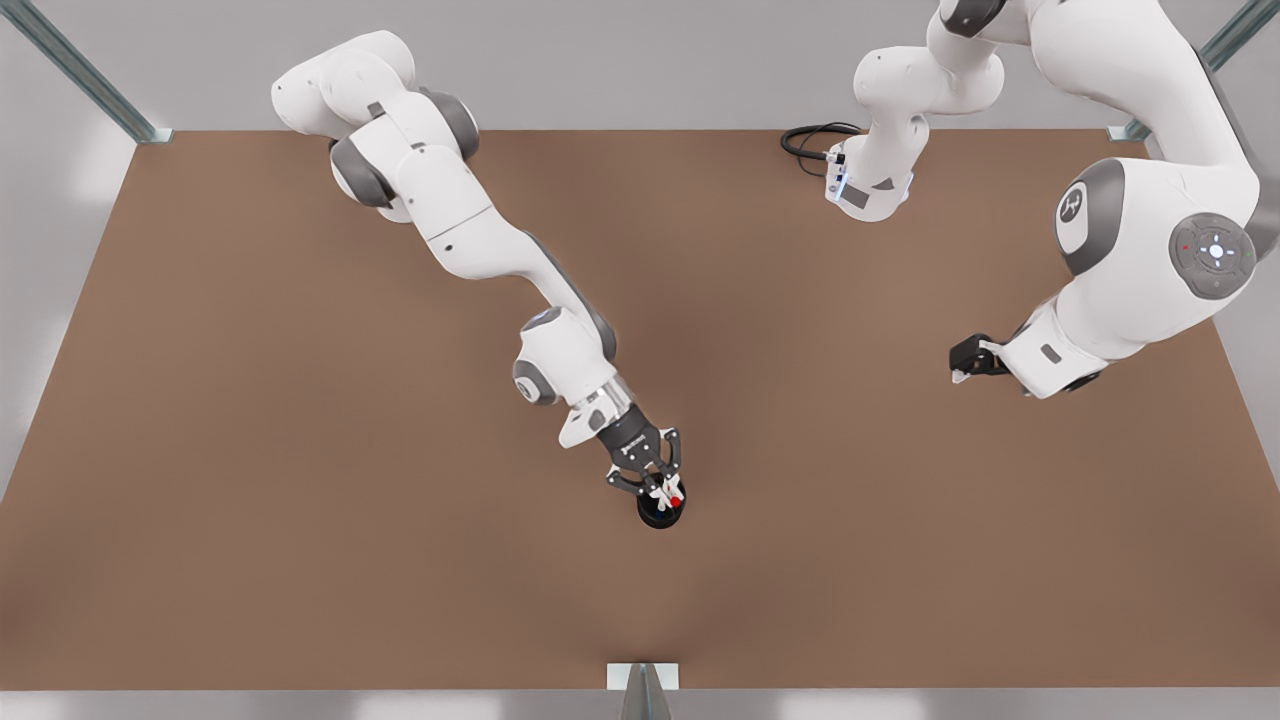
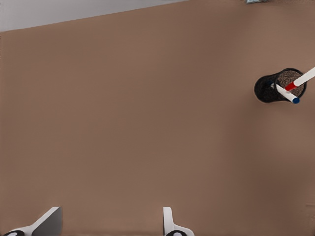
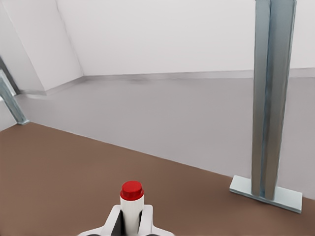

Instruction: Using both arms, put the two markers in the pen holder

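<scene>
The pen holder stood on the brown bench, near the middle and well away from every edge. The blue-capped marker leaned inside it. The right gripper, just above the holder, had its jaws closed on the red-capped marker. The left gripper waited well apart, jaws wide, with bare bench around it.
</scene>
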### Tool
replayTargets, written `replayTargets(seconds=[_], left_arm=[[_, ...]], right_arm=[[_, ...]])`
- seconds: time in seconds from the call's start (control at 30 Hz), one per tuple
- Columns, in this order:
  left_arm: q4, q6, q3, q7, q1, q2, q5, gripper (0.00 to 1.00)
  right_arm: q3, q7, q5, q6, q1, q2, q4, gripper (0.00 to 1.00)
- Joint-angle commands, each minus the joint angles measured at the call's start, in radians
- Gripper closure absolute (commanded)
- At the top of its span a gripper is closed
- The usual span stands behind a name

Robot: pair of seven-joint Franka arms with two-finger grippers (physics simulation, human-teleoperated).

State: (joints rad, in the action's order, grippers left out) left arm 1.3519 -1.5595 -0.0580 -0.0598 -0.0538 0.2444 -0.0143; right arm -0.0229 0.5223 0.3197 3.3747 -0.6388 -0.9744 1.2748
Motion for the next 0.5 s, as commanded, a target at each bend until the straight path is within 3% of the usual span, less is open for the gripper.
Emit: replayTargets(seconds=[0.0, 0.47], left_arm=[[0.000, 0.001, 0.000, 0.184, 0.000, -0.002, 0.001, 0.00], [0.000, 0.003, 0.000, 0.184, 0.000, -0.005, -0.001, 0.00]], right_arm=[[0.000, -0.033, -0.002, 0.038, 0.002, -0.003, 0.003, 0.76], [-0.031, -0.059, 0.018, 0.141, -0.002, -0.043, 0.052, 0.72]])
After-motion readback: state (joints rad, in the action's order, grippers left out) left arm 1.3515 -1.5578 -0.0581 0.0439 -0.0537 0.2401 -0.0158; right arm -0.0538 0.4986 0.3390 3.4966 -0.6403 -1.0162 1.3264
